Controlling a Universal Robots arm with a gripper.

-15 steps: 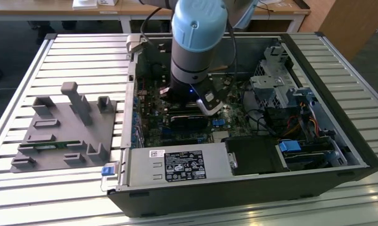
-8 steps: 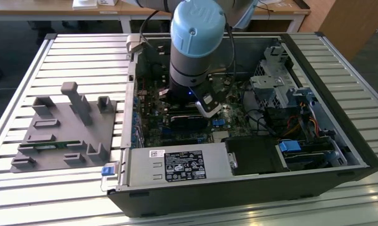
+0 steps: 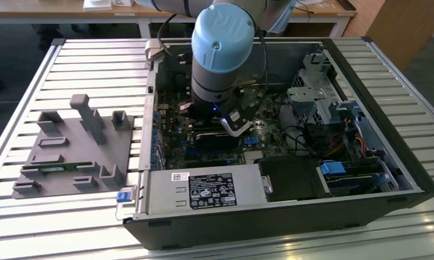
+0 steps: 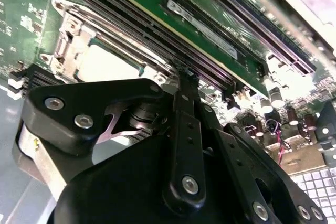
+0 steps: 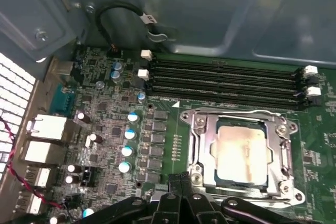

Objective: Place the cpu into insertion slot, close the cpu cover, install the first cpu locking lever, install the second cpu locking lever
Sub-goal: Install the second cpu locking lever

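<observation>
Silver-grey cpu [image 5: 241, 148] sits seated in its socket, the shiny cpu cover [image 5: 242, 149] lying flat around it, as the arm hangs inside the open computer case [image 3: 390, 179].

Seen in the first wrist view, the gripper [image 5: 181, 182] hovers just off the socket's near edge, fingertips pressed together with nothing between them; the chip lies beyond the tips, slightly to one side. Memory slots [image 5: 226, 80] run parallel to the socket's far edge, close behind it, while capacitors [image 5: 127, 150] line the left side, leaving a narrow strip of bare board. A thin wire lever [image 5: 236, 113] traces the frame's far edge; whether either lever is latched cannot be told. In the exterior view the arm stands mid-case, metal walls rising well apart on every side.
</observation>
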